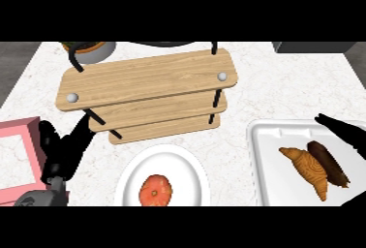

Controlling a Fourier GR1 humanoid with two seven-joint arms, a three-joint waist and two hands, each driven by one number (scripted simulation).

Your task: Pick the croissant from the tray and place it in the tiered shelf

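A croissant (309, 170) lies on a white tray (266, 160) at the right of a marble worktop (286, 82), touching a dark brown pastry (328, 163) on its right side. The right hand (344, 131) hovers over the tray's upper right corner, fingers straight and open, apart from the croissant. A wooden tiered shelf (150, 80) stands at centre, with a white plate (182, 167) holding an orange doughnut (156, 190) just below it. The left hand (61, 150) rests open at the left, fingers up, beside a pink box (22, 128).
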